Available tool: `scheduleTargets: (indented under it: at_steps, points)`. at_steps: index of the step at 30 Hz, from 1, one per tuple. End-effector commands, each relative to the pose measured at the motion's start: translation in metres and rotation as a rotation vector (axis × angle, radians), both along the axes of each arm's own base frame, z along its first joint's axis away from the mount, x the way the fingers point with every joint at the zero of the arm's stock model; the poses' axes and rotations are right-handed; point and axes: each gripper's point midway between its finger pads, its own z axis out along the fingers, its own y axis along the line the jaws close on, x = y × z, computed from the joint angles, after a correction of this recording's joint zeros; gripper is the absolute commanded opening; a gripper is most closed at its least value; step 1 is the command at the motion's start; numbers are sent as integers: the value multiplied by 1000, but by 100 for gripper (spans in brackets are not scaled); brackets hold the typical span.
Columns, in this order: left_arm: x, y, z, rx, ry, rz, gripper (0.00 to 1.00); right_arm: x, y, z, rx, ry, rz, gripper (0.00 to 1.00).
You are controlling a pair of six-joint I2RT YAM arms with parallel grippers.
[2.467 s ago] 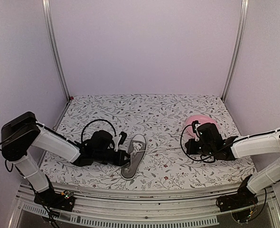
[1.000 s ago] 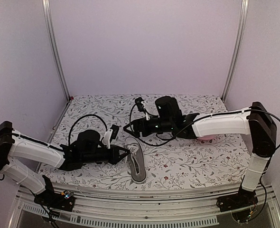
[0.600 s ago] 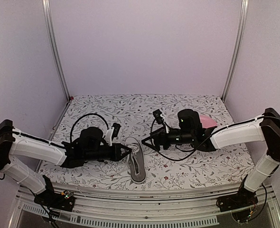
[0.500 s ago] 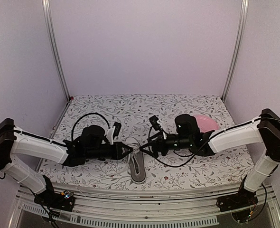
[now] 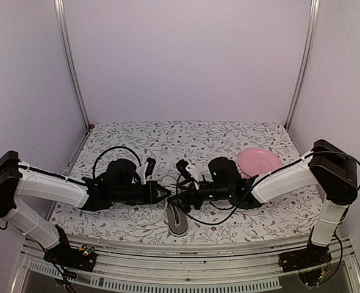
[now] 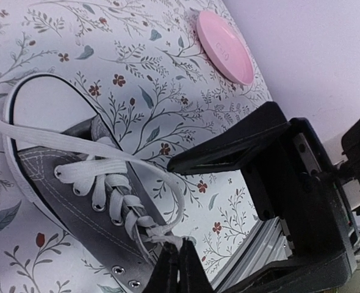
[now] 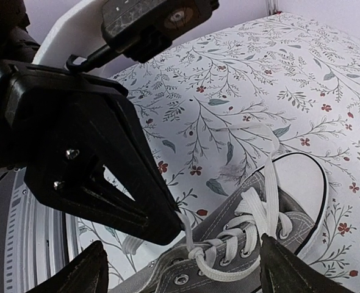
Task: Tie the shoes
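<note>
Near the front edge of the table [image 5: 229, 137], about midway across, lies the shoe [image 5: 176, 221], sole down. Its long axis runs near to far with a slight tilt. The white toe cap points at the back wall and the heel opening points toward the front edge. In the top view the far end of the shoe is hidden by the 2 grippers, which meet over it from either side.

The left gripper [image 6: 177, 251] has its fingers pressed together on the lace [image 6: 94, 168], pinching a strand just above the crossed rows. A loop of lace arcs from the upper eyelets round to that pinch, and 1 loose end trails past the toe onto the flowered cloth.

The right gripper [image 7: 181, 243] is spread wide and holds nothing. Its 2 fingers stand well apart, with the laced part of the shoe and the left gripper's tips showing between them. Whether those fingers touch the shoe I cannot tell.

The plate [image 5: 259, 160], pink and round, lies flat on the table well to the right of the shoe, showing only its own pink face.
</note>
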Motion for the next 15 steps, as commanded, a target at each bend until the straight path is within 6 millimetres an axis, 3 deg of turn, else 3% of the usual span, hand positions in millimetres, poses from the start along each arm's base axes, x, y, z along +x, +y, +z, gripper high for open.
scheduleTargets:
  at_steps: [1, 15]
  points:
    - [6, -2, 3, -12, 15, 7, 0, 5, 17, 8, 19, -67, -7, 85]
    - [8, -2, 9, -42, 31, 7, 0, -3, 38, -6, -39, -115, 22, 74]
